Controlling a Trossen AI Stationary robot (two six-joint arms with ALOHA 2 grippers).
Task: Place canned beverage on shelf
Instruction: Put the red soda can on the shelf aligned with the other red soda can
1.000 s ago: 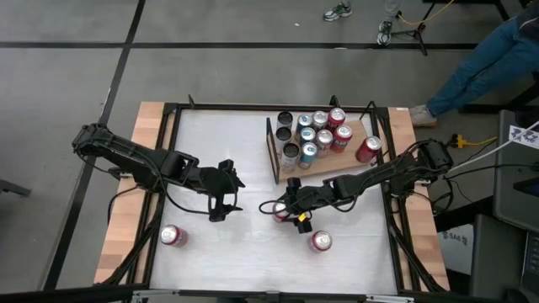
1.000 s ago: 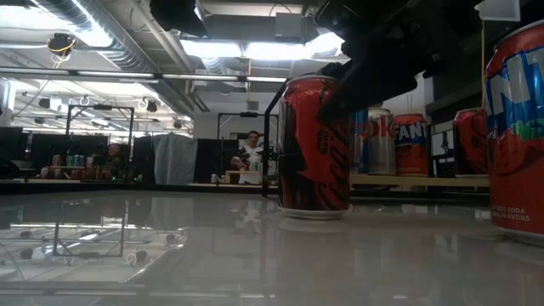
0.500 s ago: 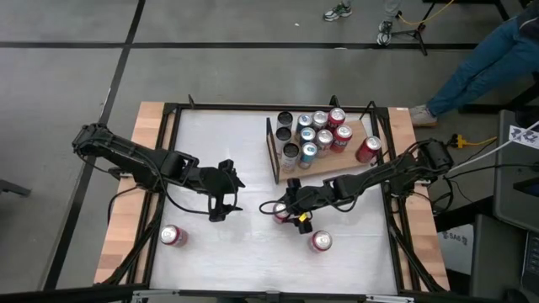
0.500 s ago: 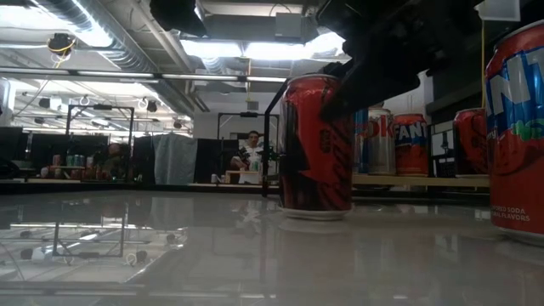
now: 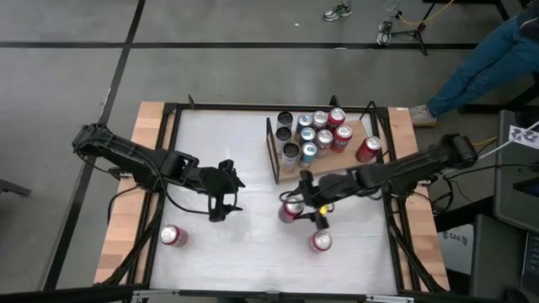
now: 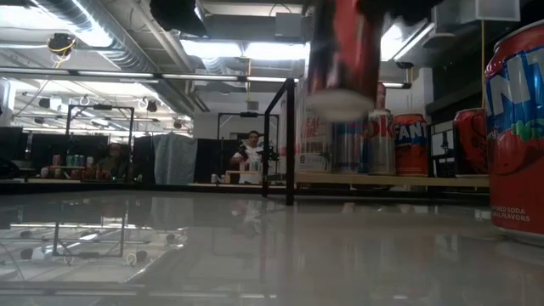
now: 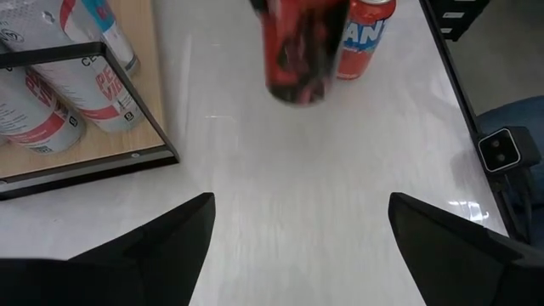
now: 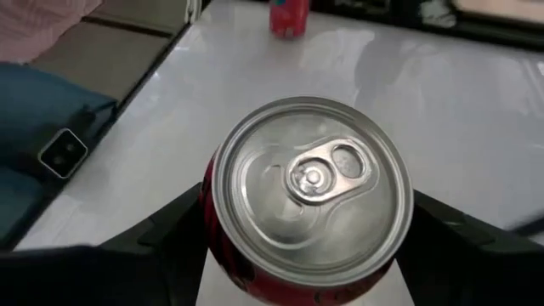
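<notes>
Above the white table (image 5: 227, 252), just in front of the shelf (image 5: 354, 156): red can (image 5: 290, 208), upright, clear of the tabletop, clamped between the right gripper's (image 5: 305, 206) fingers. Shelf: wooden board with black frame, holding upright cans. Left gripper (image 5: 229, 192): mid-table, well apart from the can, fingers spread, holding nothing.

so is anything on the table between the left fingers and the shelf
No, that stretch of white tabletop is bare in the high view between the left gripper and the shelf.
</notes>
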